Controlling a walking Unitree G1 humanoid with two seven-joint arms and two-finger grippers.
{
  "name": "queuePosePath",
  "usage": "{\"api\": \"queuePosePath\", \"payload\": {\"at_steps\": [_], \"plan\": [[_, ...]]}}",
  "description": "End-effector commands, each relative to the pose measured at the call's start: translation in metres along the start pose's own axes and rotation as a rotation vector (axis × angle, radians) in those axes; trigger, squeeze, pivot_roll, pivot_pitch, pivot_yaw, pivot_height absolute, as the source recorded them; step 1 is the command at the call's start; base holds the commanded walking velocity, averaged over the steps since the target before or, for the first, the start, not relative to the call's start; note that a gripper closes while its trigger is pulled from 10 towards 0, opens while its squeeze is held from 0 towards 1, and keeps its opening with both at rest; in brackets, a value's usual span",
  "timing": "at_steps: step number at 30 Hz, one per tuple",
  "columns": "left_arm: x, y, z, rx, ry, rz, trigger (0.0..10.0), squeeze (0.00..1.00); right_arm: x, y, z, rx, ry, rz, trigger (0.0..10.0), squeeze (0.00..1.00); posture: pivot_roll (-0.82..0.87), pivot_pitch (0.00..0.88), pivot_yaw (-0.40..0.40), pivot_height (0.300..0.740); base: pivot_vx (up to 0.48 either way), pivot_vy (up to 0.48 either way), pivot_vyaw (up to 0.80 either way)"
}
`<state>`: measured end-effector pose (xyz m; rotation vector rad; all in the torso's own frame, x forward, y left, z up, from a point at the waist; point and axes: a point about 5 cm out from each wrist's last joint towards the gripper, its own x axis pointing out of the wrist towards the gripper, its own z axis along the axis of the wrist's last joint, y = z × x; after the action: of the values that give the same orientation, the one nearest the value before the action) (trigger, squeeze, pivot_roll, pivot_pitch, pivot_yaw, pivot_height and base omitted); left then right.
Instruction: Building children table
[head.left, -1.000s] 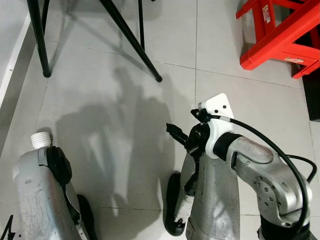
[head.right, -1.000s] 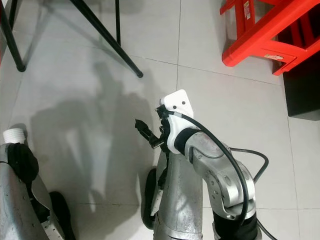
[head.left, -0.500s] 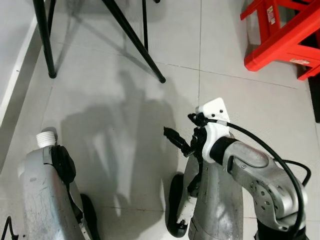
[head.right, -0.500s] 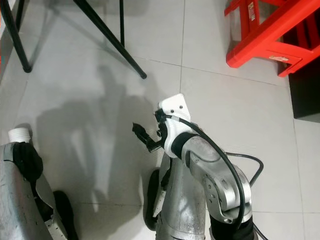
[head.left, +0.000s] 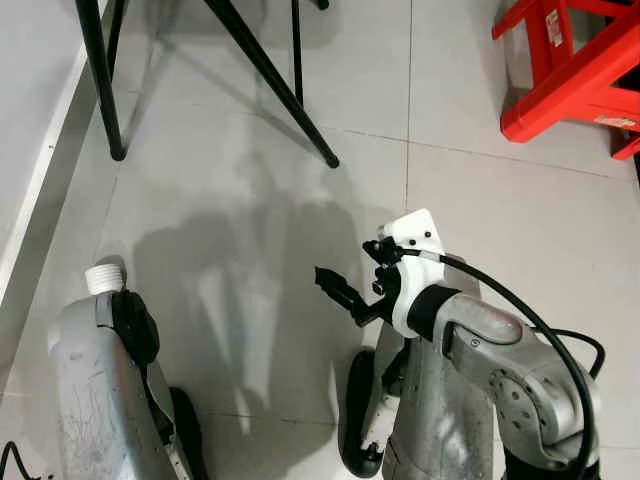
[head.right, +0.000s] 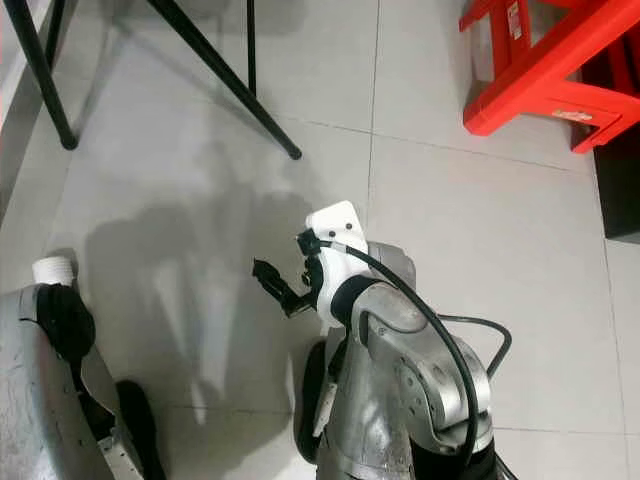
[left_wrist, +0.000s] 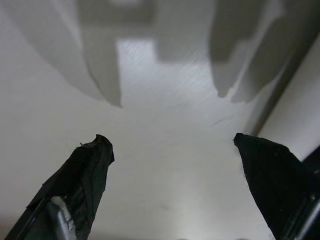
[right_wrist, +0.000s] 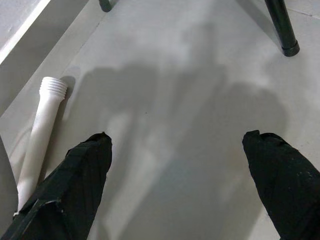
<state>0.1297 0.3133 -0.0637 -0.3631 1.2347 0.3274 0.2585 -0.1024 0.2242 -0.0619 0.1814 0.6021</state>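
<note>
**Both grippers empty over the tiled floor**

The right gripper (head.left: 335, 288) sits at centre frame, raised above the grey floor (head.left: 220, 250), its black fingers (right_wrist: 75, 185) spread wide with nothing between them. The left gripper (left_wrist: 175, 175) hangs low at lower left, fingers likewise apart over bare tile. A white threaded leg (right_wrist: 42, 125) lies on the floor at the lower left, just beside the left arm (head.left: 95, 390). Black legs (head.left: 270, 85) cross the top; a red stool (head.left: 570, 70) stands upper right.
</note>
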Motion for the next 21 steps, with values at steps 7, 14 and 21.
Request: {"api": "queuePosePath", "payload": {"at_steps": [7, 14, 21], "plan": [[0.007, -0.021, -0.017, 0.039, 0.073, -0.164, 10.0, 0.00, -0.001, 0.002, -0.006, 0.017, 0.027, 0.019, 10.0, 0.00, -0.28, 0.538, -0.099, 0.300, 0.000, 0.000, 0.00], [0.008, -0.032, -0.016, 0.149, 0.117, -0.234, 10.0, 0.00, 0.000, 0.001, -0.006, 0.012, 0.030, 0.026, 10.0, 0.00, -0.28, 0.536, -0.103, 0.300, 0.000, 0.000, 0.00], [0.007, -0.032, -0.012, 0.086, 0.099, -0.206, 10.0, 0.00, -0.001, 0.001, -0.007, 0.010, 0.034, 0.035, 10.0, 0.00, -0.28, 0.528, -0.111, 0.300, 0.000, 0.000, 0.00]]}}
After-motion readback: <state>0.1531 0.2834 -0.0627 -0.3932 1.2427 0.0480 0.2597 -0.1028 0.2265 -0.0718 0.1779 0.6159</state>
